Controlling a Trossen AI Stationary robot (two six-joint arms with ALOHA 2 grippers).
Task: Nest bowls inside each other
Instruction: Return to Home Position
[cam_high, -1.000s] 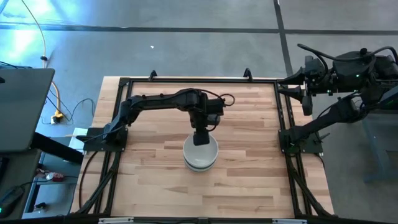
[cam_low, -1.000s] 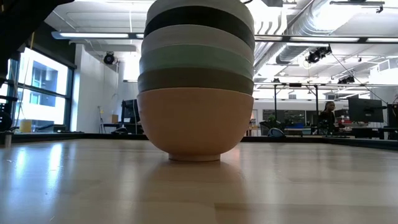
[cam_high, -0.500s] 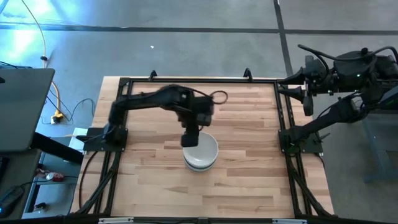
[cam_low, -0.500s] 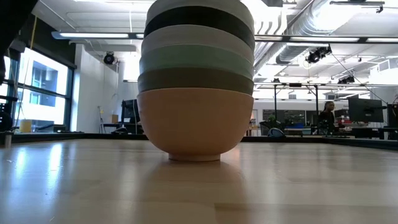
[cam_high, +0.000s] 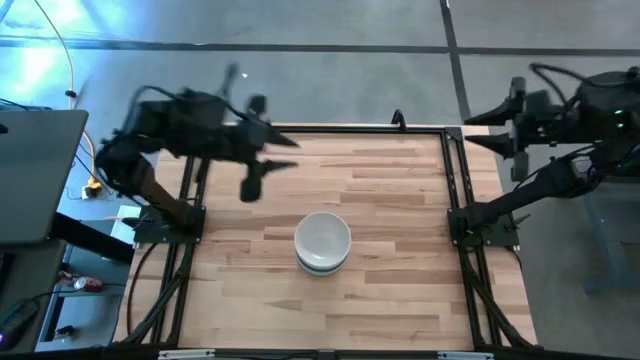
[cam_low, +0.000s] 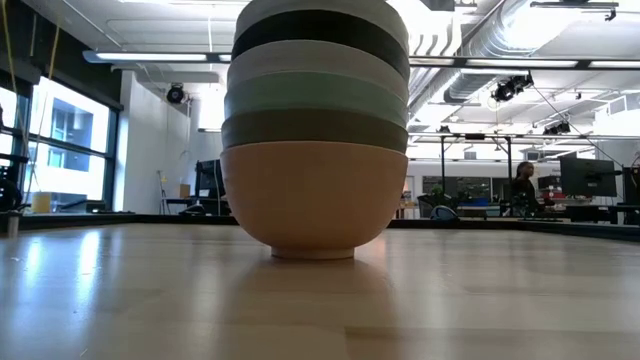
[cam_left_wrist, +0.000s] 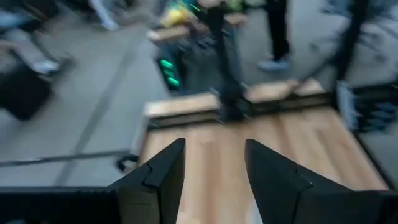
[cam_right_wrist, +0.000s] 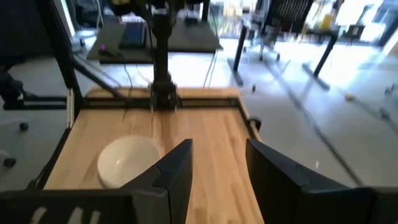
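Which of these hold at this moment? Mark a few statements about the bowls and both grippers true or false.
1. Every bowl in view sits in one stack on the table. True.
2. The peach-orange bowl tops it. False: it is at the bottom; a white bowl is on top.
3. The left gripper holds a bowl. False: it is open, empty and clear of the stack.
4. The right gripper is open and empty. True.

Bright ceiling lights (cam_low: 150, 56) cast sheen across the table (cam_low: 100, 290)
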